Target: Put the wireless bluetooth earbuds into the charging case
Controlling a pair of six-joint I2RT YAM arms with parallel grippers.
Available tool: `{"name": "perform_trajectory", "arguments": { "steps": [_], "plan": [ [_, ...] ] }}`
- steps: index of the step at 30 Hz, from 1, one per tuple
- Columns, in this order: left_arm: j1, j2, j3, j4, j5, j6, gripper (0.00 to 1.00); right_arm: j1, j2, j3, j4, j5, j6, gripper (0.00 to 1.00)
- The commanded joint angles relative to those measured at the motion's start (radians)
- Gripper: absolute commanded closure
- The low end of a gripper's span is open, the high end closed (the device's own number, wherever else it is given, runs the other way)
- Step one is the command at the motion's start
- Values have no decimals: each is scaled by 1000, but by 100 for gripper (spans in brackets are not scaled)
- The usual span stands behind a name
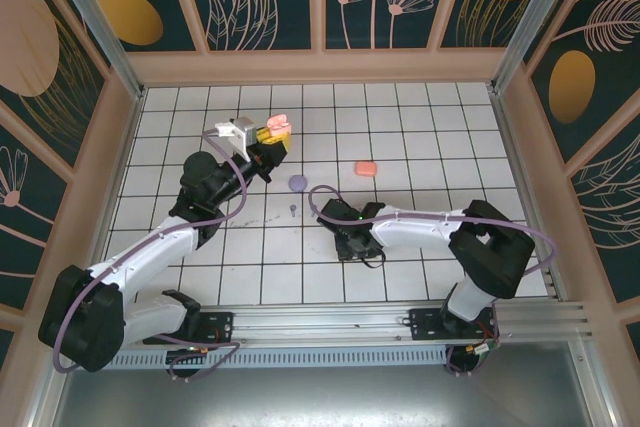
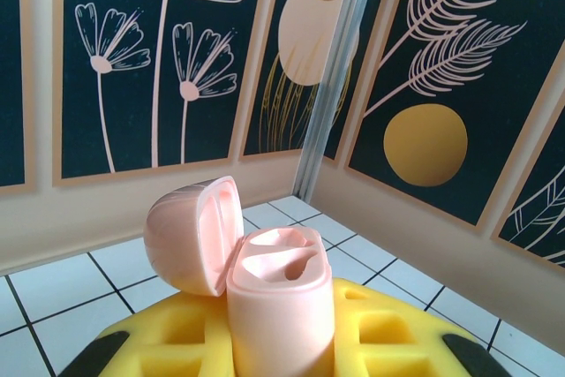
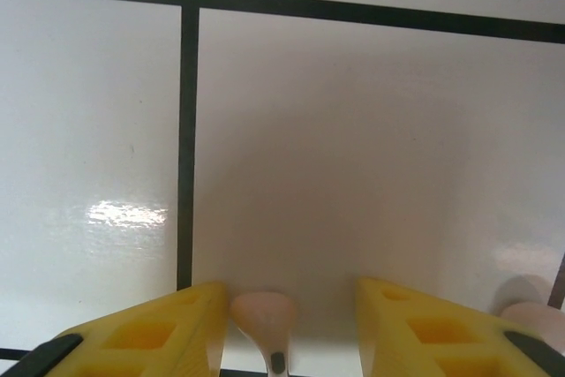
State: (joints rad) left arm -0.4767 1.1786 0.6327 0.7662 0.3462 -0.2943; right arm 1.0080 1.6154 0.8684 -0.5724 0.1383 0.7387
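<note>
Your right claw [image 3: 290, 306] stood partly open, straddling a salmon earbud [image 3: 263, 317] at the bottom edge of its wrist frame. The bud sat hard by the finger at frame left, perhaps touching it. Off-centre like that, closing could flick it across the bench [image 3: 353, 130]. Your left claw [image 2: 282, 350] clamped the open charging case [image 2: 281, 289], lower centre.

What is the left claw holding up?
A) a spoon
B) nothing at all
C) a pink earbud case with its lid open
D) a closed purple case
C: the left claw is shut on a pink charging case, and the case's lid is flipped open to one side.
</note>
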Motion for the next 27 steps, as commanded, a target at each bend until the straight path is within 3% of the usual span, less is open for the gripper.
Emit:
{"name": "perform_trajectory", "arguments": {
  "steps": [1,16,22,27],
  "plan": [
    [1,-13,-4,35,-1,-2,100,5,28,15,28,20,-13,58],
    [1,-4,-4,38,5,-14,100,3,20,-3,45,18,-21,71],
    [1,4,-1,39,18,-20,100,2,-27,0,31,29,-19,79],
    [1,-1,1,39,27,-19,100,-3,-96,28,-4,55,-16,81]
  ]
}}
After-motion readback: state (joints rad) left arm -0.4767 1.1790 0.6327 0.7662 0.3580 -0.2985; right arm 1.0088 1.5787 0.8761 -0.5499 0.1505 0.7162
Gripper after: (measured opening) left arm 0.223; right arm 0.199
